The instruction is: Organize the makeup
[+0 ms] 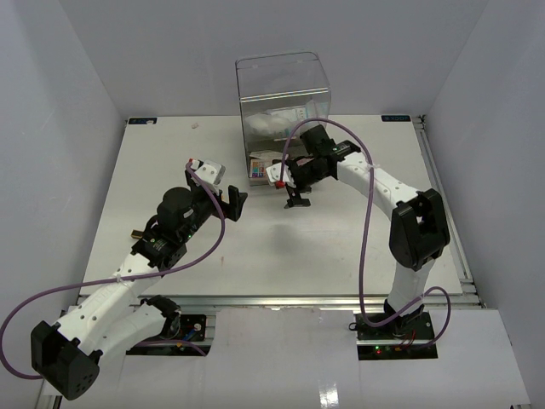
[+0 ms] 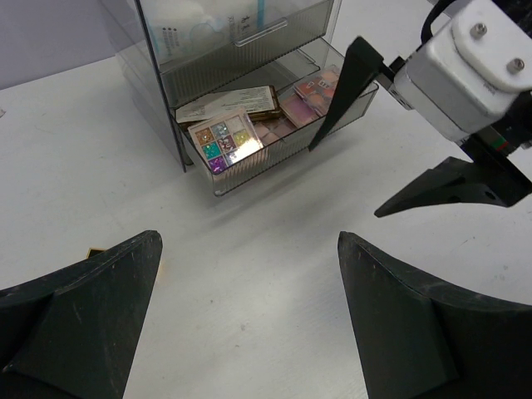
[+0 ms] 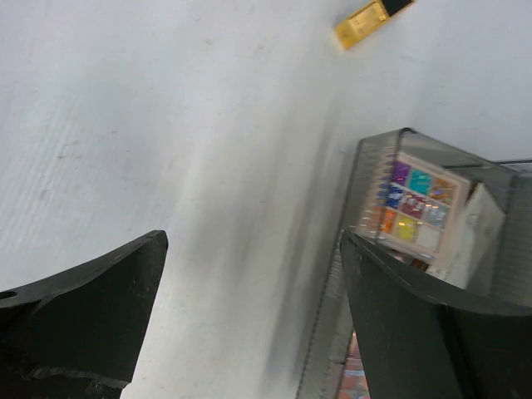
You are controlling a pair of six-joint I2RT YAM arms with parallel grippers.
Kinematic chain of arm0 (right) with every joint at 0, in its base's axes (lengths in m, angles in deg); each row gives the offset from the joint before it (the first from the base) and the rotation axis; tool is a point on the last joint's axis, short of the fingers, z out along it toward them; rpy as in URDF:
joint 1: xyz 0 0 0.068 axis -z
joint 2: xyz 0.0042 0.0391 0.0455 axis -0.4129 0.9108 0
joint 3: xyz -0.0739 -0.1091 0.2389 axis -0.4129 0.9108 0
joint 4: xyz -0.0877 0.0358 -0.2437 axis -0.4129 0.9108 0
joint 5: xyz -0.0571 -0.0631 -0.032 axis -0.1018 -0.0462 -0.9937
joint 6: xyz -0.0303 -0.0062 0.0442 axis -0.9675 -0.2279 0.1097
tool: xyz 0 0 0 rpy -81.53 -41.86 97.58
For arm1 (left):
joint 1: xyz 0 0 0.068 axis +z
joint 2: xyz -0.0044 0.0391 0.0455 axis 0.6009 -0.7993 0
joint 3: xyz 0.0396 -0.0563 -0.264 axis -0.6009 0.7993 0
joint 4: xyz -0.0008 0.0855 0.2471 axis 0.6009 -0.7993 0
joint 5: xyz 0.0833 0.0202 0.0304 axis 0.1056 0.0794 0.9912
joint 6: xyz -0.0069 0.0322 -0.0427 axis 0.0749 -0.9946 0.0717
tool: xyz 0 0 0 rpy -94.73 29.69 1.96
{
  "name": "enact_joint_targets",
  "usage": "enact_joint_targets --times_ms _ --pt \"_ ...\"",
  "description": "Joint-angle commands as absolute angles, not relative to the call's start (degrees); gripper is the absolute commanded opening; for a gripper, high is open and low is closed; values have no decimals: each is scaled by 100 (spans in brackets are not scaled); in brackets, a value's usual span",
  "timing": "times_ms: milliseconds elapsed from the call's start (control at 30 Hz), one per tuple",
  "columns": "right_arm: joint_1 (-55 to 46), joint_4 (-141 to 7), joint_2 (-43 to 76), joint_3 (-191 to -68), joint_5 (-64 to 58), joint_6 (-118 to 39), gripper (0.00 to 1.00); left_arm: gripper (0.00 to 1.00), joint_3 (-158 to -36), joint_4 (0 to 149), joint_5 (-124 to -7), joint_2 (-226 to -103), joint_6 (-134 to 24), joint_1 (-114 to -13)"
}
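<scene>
Jaws wide, left gripper [image 2: 248, 249], right gripper [image 3: 253, 243], one glitter palette [image 2: 224, 141]

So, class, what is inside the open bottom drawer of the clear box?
A colourful eyeshadow palette, pinkish palettes and a flat packet show in the drawer; anything beneath them is covered.

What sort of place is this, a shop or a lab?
Probably a lab test booth: plain white walls close in a white table, a cabled left arm and right arm are bolted at its near edge, and a clear drawer box holds eyeshadow palettes as practice props.
</scene>
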State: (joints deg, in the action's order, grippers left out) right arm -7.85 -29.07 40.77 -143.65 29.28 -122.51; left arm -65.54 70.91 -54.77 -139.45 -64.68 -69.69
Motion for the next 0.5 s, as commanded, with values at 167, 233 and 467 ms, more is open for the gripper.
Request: enact_joint_targets --times_ms 167,233,467 --pt "-779 -2455 4402 -14423 2116 -12046 100 98 -6542 7083 -5530 -13832 -6503 -6954" --pt "-787 -2900 4502 -14384 1684 -11683 100 98 -6542 7083 -5530 -13832 -6503 -6960" --pt "-778 -4234 4733 -14306 713 -10757 100 98 -6542 7083 -5530 -13832 -6503 -6958"
